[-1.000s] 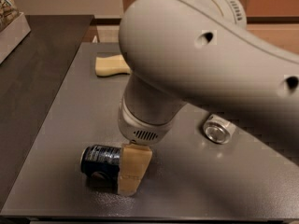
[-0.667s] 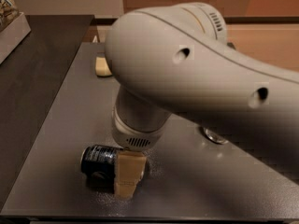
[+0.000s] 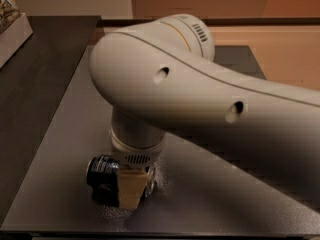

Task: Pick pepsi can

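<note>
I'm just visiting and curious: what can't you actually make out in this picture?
All in the camera view:
- Pepsi can: middle hidden behind the gripper, which is down at it near the table's front edge.
- Table: its centre hidden by the arm.
- Pale box, top left: cut off by the picture's edge.

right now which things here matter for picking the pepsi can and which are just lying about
For the job:
- pepsi can, lying on its side near the front edge of the grey table
- gripper, down at the can

Just lying about:
- white box at the top left, on the dark counter
</note>
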